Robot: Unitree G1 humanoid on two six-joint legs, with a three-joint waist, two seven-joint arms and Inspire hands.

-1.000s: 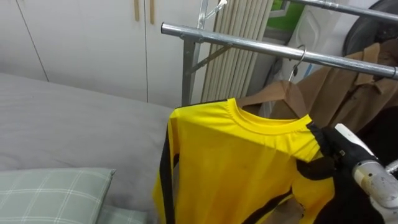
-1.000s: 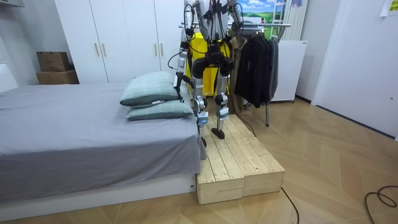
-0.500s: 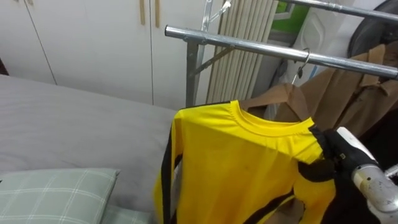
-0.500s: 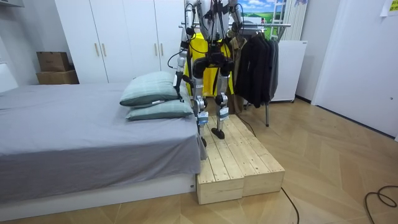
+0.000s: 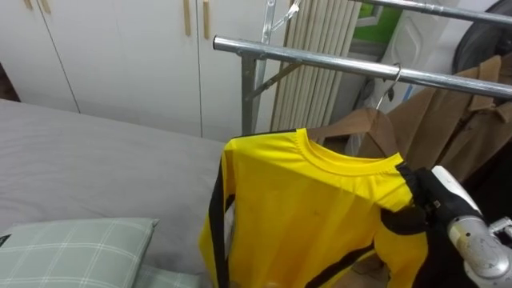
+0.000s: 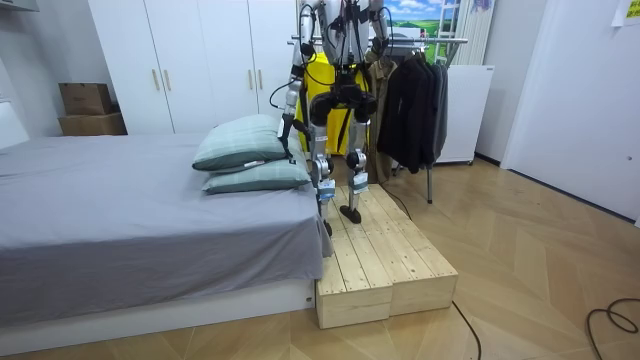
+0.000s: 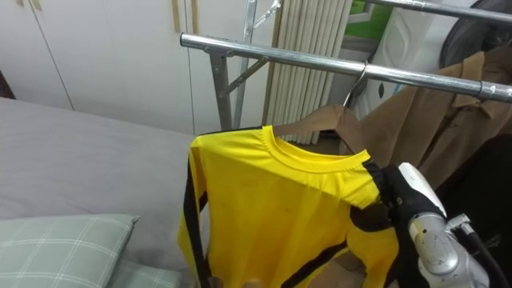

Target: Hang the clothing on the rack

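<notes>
Yellow shirt (image 5: 312, 208) with black trim hangs spread out below the metal rail (image 5: 336, 62) of the clothes rack, already on it by a brown hanger. Its collar is just under the rail and its body falls toward 6 o'clock. The right hand (image 5: 436, 200) comes in from 4 o'clock and is clenched on the shirt's shoulder seam, with cloth bunched under its dark fingers. The state of the left hand cannot be told. At 2 o'clock from the shirt a brown coat (image 5: 448, 120) hangs from the rail by a hanger hook (image 5: 390, 80). A grey bed (image 5: 96, 160) lies at 9 o'clock, with a checked pillow (image 5: 72, 248) at 8 o'clock. White wardrobe doors (image 5: 120, 56) stand at 11 o'clock. In the room view the robot stands upright on a wooden platform (image 6: 385, 260) beside the bed, facing the rack, and dark clothes (image 6: 410, 100) hang at 3 o'clock from it.
</notes>
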